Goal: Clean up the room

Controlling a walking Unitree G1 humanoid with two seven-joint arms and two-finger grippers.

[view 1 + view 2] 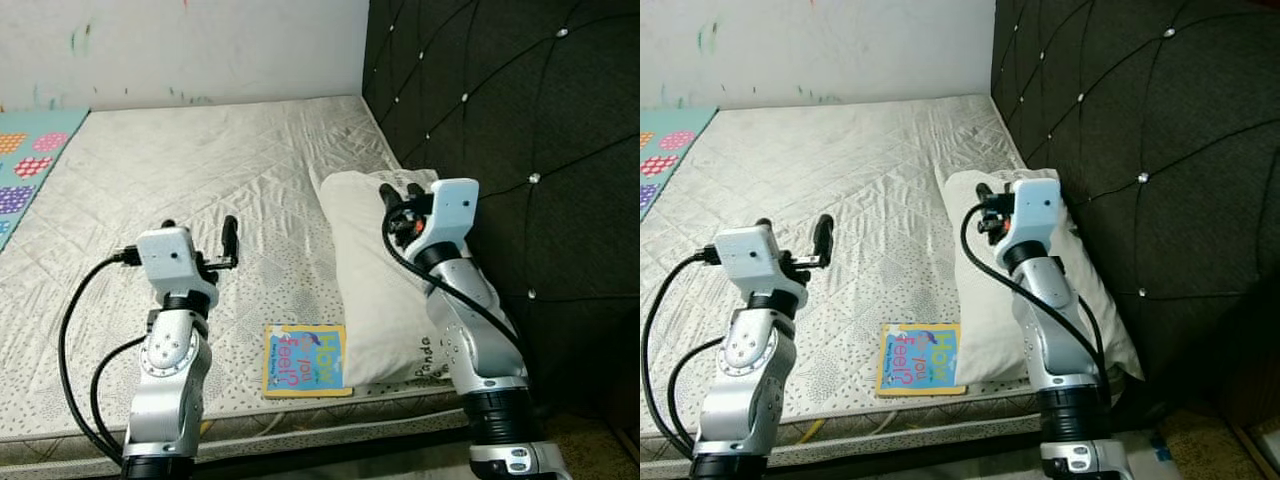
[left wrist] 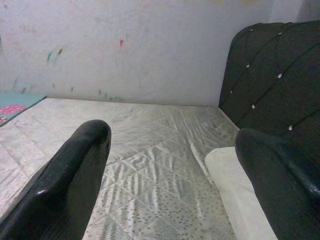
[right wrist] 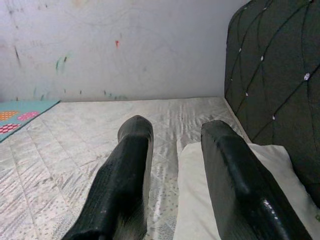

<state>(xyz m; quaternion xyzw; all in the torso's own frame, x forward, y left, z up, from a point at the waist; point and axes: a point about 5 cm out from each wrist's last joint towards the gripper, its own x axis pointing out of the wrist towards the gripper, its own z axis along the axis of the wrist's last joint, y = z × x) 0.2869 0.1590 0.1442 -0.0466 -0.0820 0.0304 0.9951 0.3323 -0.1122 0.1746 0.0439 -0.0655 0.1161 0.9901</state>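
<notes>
A book point(image 1: 304, 360) lies on the mattress point(image 1: 200, 170) near its front edge, touching the pillow's left side. The left gripper point(image 2: 172, 165) hangs released above the mattress (fingers wide apart). The right gripper point(image 3: 175, 150), released too, hovers over the pillow.

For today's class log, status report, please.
Left pincer open over quilted mattress. Right pincer open above white pillow. Colourful picture book untouched.

A quilted grey-white mattress point(image 1: 200, 170) runs up to a white wall point(image 1: 200, 45) flecked with small paint marks. Beside the mattress stands a black tufted headboard point(image 1: 520, 110) with shiny studs. On the mattress's far side from the headboard lies a turquoise patterned mat point(image 1: 25, 160).
</notes>
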